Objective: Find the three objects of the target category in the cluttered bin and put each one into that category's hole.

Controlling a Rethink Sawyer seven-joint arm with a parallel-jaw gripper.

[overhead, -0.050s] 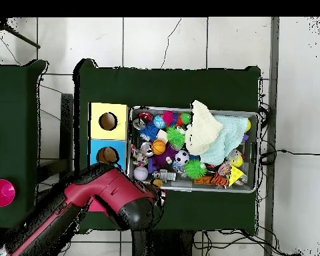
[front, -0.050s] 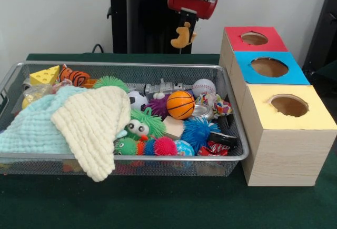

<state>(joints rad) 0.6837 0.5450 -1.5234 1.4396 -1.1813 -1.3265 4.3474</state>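
Note:
My gripper (front, -0.050s: 185, 27) hangs high behind the wire bin (front, -0.050s: 121, 157), left of the red-topped box (front, -0.050s: 237, 43). It is shut on a small yellow toy (front, -0.050s: 181, 38) that sits between the fingers. Three boxes stand in a row right of the bin: the red one with its hole (front, -0.050s: 254, 38), a blue one (front, -0.050s: 269, 67) and a yellow one (front, -0.050s: 289, 105). In the overhead view the arm (overhead, -0.050s: 113, 197) covers the red box; the blue box (overhead, -0.050s: 107, 155) and yellow box (overhead, -0.050s: 108, 121) show. The bin holds a basketball (front, -0.050s: 180, 105), a baseball (front, -0.050s: 203, 87) and spiky balls.
A cream cloth (front, -0.050s: 95, 123) and a pale blue cloth (front, -0.050s: 37, 126) cover the bin's left half, and the cream one hangs over its front rim. A cheese wedge (front, -0.050s: 45, 75) and a tiger toy (front, -0.050s: 73, 76) lie at the back left. A pink object (overhead, -0.050s: 1, 192) sits on a second table.

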